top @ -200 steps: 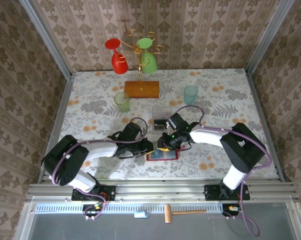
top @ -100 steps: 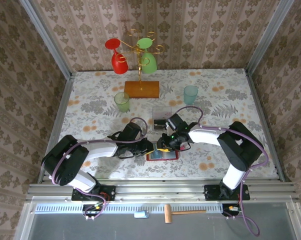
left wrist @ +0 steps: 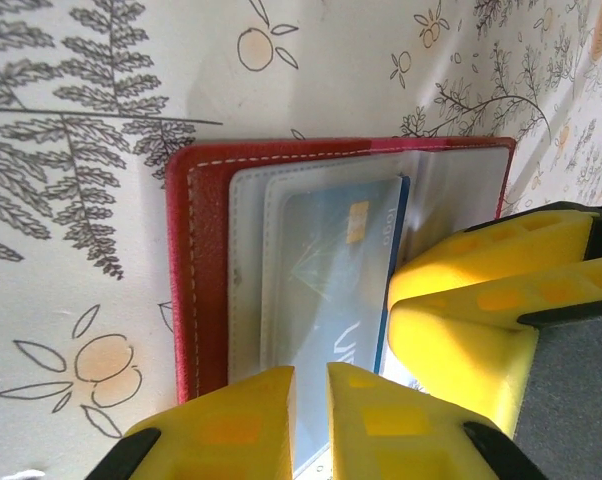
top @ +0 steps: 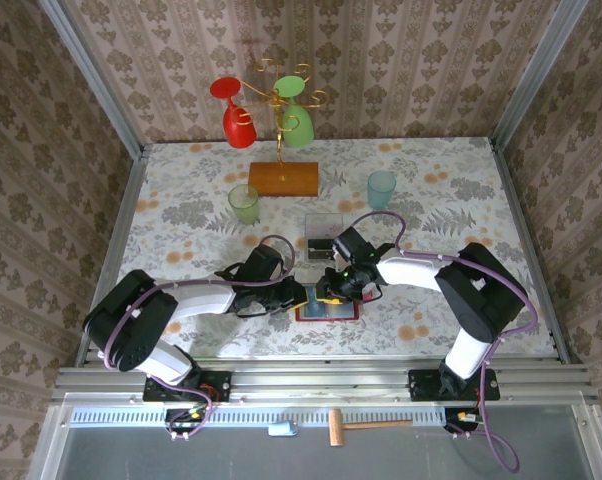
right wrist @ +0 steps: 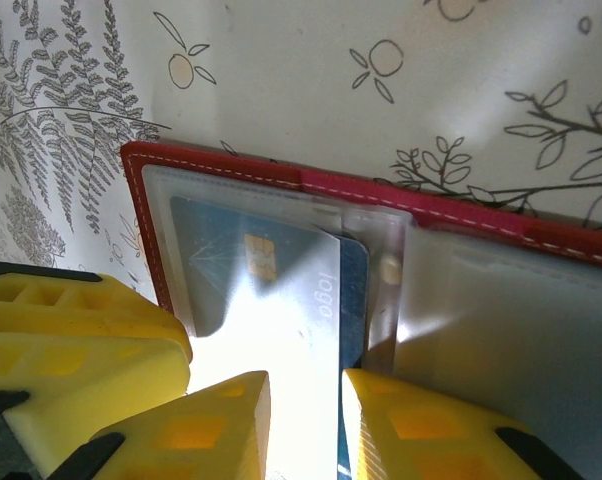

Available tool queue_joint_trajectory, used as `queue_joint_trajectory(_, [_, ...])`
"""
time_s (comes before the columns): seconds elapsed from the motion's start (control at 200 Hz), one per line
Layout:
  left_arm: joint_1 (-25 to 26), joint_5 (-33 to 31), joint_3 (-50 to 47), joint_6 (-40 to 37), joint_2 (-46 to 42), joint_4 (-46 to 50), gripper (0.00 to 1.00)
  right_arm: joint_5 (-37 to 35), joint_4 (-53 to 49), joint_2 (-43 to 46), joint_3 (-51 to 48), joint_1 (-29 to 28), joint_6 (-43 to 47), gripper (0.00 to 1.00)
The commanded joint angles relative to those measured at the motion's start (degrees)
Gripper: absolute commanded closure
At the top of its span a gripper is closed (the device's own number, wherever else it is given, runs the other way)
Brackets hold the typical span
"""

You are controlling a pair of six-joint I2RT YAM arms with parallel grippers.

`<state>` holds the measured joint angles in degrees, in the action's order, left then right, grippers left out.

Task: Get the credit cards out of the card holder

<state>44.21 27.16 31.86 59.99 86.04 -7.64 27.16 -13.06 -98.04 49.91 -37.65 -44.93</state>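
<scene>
The red card holder (top: pixel 331 314) lies open and flat on the flowered cloth near the front. Its clear inner pocket holds a blue-and-white credit card (left wrist: pixel 331 260), whose edge sticks out past the pocket (right wrist: pixel 271 290). My left gripper (left wrist: pixel 311 372) is nearly shut, its tips resting on the pocket over the card, nothing between them. My right gripper (right wrist: pixel 306 378) stands slightly open. Its tips are set down on the card's exposed glossy face by its outer edge. The two grippers (top: pixel 303 296) (top: pixel 329 292) meet over the holder's left half.
A clear plastic box (top: pixel 323 232) stands just behind the holder. Further back are a green cup (top: pixel 244 204), a teal cup (top: pixel 381 188) and a wooden stand (top: pixel 283 178) hung with red and green glasses. Patterned walls close in three sides.
The right gripper has shifted slightly to the right over the holder. The left arm stays where it was, and the holder has slid slightly to the right.
</scene>
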Motion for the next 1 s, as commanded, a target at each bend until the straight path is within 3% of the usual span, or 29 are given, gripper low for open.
queue_joint_trajectory(0.0, [-0.31, -0.53, -0.35, -1.21, -0.59, 1.83, 0.84, -2.83, -3.42, 1.35, 0.97, -0.32, 1.29, 0.74])
queue_joint_trajectory(0.995, [-2.21, -1.23, -3.91, -2.23, 0.39, 1.79, 0.87, -4.94, -6.26, 3.38, 1.84, -0.06, 2.31, 0.73])
